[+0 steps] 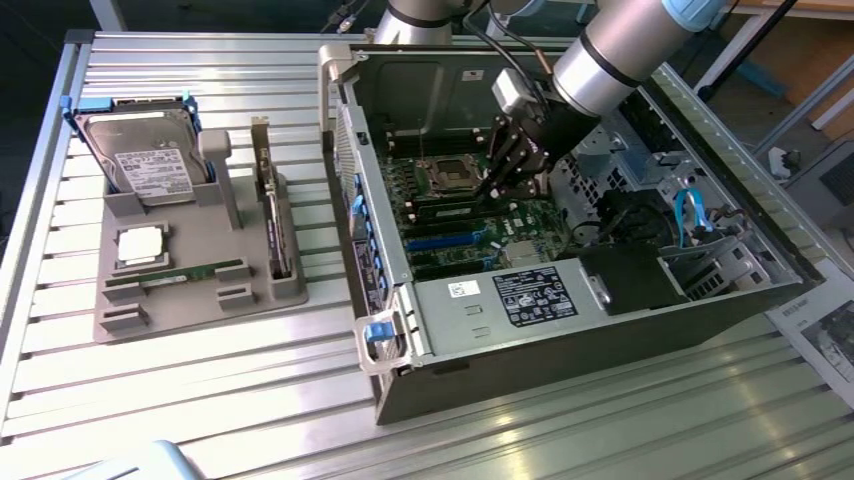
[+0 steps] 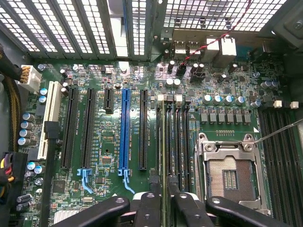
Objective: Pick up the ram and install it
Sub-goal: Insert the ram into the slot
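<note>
The gripper (image 2: 163, 188) is down inside the computer case (image 1: 414, 85), its fingers (image 2: 150, 203) parted a little. One stands on each side of the ram (image 2: 164, 137), with a sliver of gap. The ram stands on edge in a memory slot of the motherboard (image 2: 106, 142). Just beside the hand is the processor socket (image 2: 230, 177), and on its other side a long blue slot (image 2: 125, 127). Well apart from the hand, outside the case, a grey tray (image 1: 254, 290) holds a second stick (image 1: 180, 272).

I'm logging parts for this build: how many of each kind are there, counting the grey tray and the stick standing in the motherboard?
Ram: 2, the tray ram lying on the grey tray and the slot ram in the motherboard
Hard drive: 1
Processor chip: 1
Expansion card: 1
Total: 5
</note>
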{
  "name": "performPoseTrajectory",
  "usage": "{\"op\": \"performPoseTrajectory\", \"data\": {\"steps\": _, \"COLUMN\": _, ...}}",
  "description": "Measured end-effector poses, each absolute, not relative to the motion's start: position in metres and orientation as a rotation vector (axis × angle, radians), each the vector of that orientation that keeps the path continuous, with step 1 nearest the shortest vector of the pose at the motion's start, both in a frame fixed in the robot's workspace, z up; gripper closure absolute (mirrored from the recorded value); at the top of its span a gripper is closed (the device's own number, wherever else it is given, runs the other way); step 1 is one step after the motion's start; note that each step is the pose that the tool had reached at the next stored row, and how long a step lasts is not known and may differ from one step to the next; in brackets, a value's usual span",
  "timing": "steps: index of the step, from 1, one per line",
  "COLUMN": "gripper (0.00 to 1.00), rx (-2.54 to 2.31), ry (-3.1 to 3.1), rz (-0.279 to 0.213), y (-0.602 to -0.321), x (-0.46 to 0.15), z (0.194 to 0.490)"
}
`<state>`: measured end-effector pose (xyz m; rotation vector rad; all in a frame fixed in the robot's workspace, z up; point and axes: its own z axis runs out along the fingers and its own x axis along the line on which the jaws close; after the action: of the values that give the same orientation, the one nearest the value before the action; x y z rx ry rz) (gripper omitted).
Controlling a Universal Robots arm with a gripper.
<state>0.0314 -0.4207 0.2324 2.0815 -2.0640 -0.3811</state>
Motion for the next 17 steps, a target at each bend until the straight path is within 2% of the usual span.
{"op": "performPoseTrajectory", "data": {"steps": 6, "gripper": 0.80, "rx": 2.082, "ry": -2.064, "rz": -0.381, "y": -0.421, "x": 0.031, "z": 0.240}}
{"op": "performPoseTrajectory", "data": {"steps": 17, "gripper": 0.80, "rx": 2.079, "ry": -2.061, "rz": -0.372, "y": -0.421, "x": 0.031, "z": 0.290}}
